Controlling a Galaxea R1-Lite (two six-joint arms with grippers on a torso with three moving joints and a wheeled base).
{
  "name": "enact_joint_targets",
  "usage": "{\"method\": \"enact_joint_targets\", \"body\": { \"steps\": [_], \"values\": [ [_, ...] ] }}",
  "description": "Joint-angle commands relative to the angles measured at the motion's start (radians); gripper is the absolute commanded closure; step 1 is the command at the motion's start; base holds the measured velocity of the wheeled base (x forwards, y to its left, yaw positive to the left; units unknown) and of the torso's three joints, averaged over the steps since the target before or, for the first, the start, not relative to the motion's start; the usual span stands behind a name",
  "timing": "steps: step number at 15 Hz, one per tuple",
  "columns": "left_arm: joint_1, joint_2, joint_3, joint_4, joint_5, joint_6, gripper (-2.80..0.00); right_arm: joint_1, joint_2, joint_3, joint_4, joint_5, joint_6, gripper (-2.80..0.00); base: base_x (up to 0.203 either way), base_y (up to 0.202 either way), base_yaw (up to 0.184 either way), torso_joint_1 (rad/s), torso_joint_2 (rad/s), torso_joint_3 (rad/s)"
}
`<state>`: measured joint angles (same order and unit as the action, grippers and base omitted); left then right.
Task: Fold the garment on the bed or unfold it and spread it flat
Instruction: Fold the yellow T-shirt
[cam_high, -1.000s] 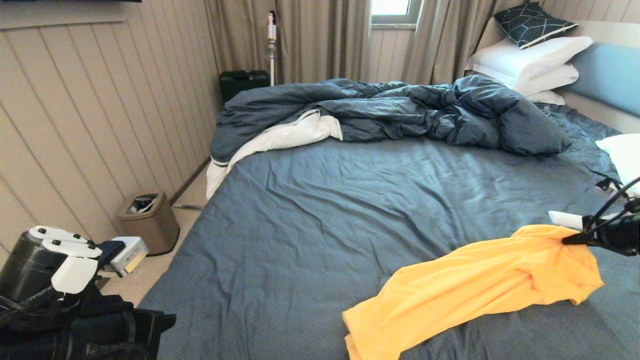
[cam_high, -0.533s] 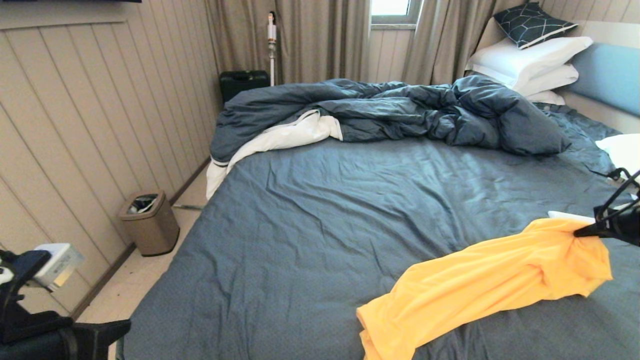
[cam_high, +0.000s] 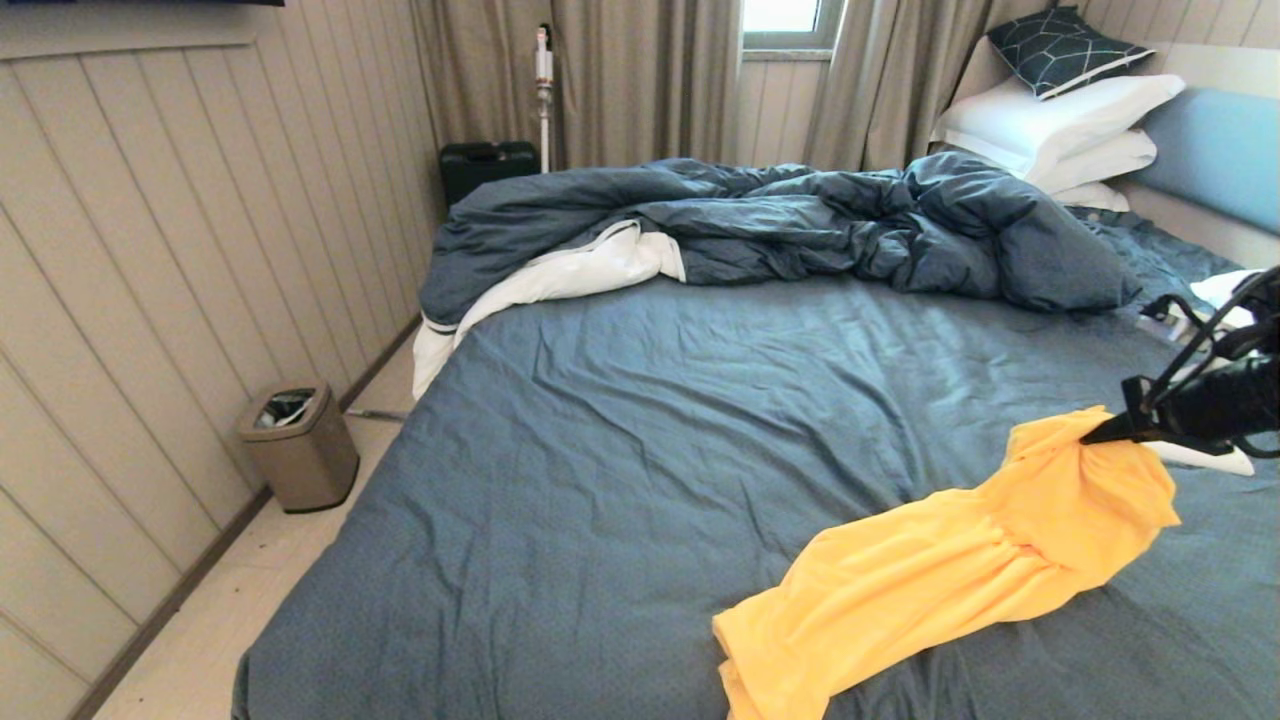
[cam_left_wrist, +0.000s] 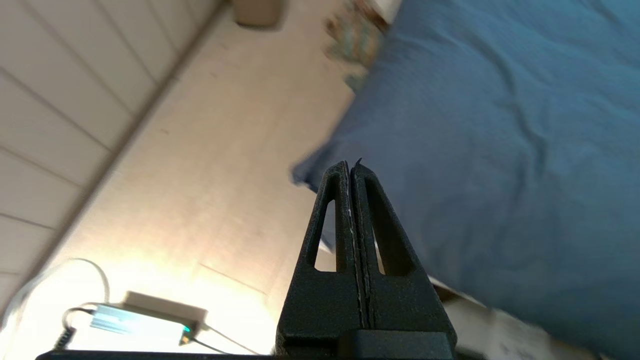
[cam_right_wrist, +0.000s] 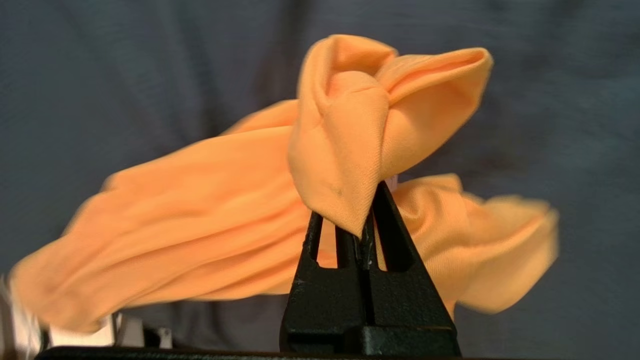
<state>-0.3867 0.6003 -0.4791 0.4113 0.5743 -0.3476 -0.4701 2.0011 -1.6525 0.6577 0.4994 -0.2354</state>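
On the bed (cam_high: 620, 440), right gripper (cam_high: 1092, 436) jaws pinch the garment (cam_high: 960, 570); left gripper's (cam_left_wrist: 352, 167) closed.

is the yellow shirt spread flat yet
No. The garment lies bunched in a long strip on the bed, one end lifted by the right gripper.

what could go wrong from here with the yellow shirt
The right gripper pinches only a small bunched fold of the garment, so the thin fabric might slip out. The rest lies twisted in a rope on the bed; one-handed lifting may tighten that. The left gripper is off over the floor, no help.
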Motion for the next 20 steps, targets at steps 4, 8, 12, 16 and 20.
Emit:
{"method": "enact_joint_targets", "body": {
  "steps": [4,8,12,16,20],
  "values": [
    [0.033,-0.14,0.133,-0.011,-0.036,0.031,0.0,0.323,-0.183,0.045,0.092,0.003,0.073,0.0,0.0,0.0,0.0,0.0,0.0,0.0],
    [0.033,-0.206,0.183,-0.015,-0.075,0.034,0.0,0.563,-0.283,0.119,0.153,-0.005,0.133,0.0,0.0,0.0,0.0,0.0,0.0,0.0],
    [0.032,-0.217,0.221,-0.017,-0.077,0.033,0.0,0.721,-0.363,0.254,0.183,-0.081,0.162,0.0,0.0,0.0,0.0,0.0,0.0,0.0],
    [0.032,-0.24,0.239,-0.017,-0.091,0.033,0.0,0.83,-0.364,0.372,0.171,-0.112,0.169,0.0,0.0,0.0,0.0,0.0,0.0,0.0],
    [0.034,-0.321,0.254,-0.018,-0.073,0.076,0.0,0.872,-0.298,0.39,0.101,-0.129,0.187,0.0,0.0,0.0,0.0,0.0,0.0,0.0]
  ]
}}
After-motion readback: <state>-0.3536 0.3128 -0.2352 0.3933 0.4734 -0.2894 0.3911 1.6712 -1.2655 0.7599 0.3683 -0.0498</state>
